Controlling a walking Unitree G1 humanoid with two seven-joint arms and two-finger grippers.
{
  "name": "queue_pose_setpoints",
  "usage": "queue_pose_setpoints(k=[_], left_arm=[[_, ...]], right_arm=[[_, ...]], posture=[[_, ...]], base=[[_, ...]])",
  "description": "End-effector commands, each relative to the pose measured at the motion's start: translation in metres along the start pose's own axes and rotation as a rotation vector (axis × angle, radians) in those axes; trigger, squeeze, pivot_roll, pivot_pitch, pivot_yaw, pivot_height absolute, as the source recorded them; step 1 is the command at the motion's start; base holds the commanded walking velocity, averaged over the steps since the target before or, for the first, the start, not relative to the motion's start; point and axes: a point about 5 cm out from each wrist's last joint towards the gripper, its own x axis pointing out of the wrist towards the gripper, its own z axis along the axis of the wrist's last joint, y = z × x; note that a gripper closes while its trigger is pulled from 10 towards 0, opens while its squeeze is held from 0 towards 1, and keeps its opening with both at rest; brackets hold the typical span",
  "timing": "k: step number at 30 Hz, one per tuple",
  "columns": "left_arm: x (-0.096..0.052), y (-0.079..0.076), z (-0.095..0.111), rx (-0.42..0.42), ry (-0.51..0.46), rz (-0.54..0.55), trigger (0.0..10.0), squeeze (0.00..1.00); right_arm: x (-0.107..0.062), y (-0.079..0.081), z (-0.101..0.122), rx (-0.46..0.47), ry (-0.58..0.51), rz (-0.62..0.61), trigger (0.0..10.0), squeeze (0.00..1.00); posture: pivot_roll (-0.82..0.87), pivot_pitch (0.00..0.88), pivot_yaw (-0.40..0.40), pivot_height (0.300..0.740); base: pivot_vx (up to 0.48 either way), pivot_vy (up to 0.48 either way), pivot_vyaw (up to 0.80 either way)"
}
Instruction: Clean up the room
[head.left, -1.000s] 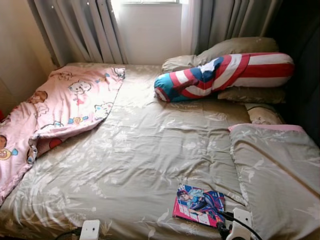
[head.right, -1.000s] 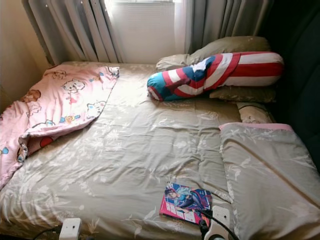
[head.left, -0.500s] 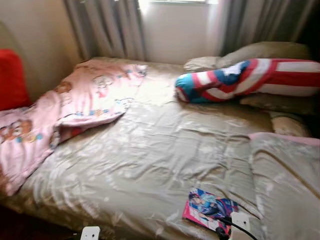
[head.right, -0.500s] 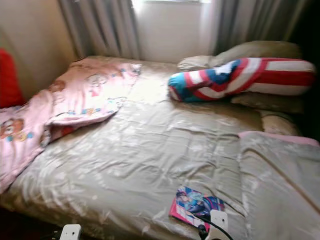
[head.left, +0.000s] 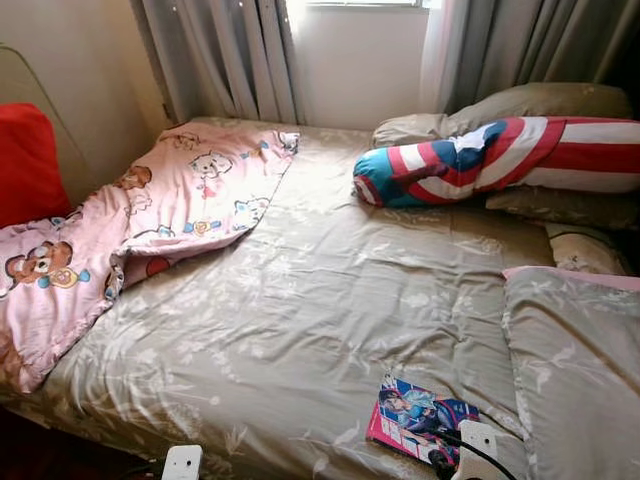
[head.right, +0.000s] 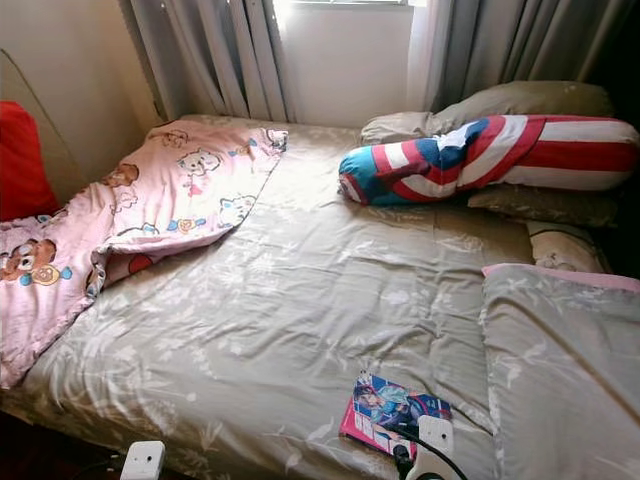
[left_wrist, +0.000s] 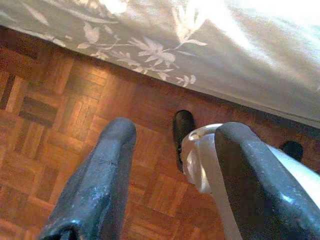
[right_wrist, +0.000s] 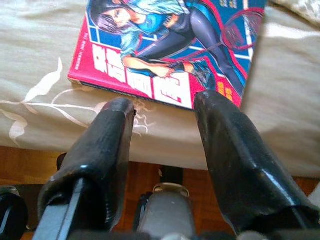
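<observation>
Beige bedspread (head.left: 300, 300) bears a comic book (right_wrist: 170, 45) just beyond the right tool (right_wrist: 162, 107), fingers spread.

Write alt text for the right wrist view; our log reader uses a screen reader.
The right gripper, fingers open, hangs just short of a comic book lying flat near the edge of a beige leaf-print bed cover. Wooden floor shows below the bed edge.

I see grey curtains (head.left: 215, 50) hanging far ahead of my right gripper (right_wrist: 162, 107), a red cushion (head.left: 25, 160) against the wall well off to its left, and parquet floor (left_wrist: 60, 100) below my left gripper (left_wrist: 175, 132).
</observation>
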Motion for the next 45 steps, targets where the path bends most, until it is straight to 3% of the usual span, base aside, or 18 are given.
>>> queue_pose_setpoints(k=[1,45], left_arm=[[-0.001,0.004,-0.005,0.016,0.026,0.007,10.0,0.0],[-0.002,0.006,-0.006,0.023,0.029,0.001,10.0,0.0]], right_arm=[[0.001,0.006,0.001,-0.007,-0.005,0.024,10.0,0.0],[-0.002,0.007,-0.012,0.024,0.033,0.025,10.0,0.0]], posture=[[-0.02,0.054,0.017,0.74],[0.0,0.09,0.018,0.74]], base=[[0.0,0.334,0.8],[0.0,0.368,0.03]])
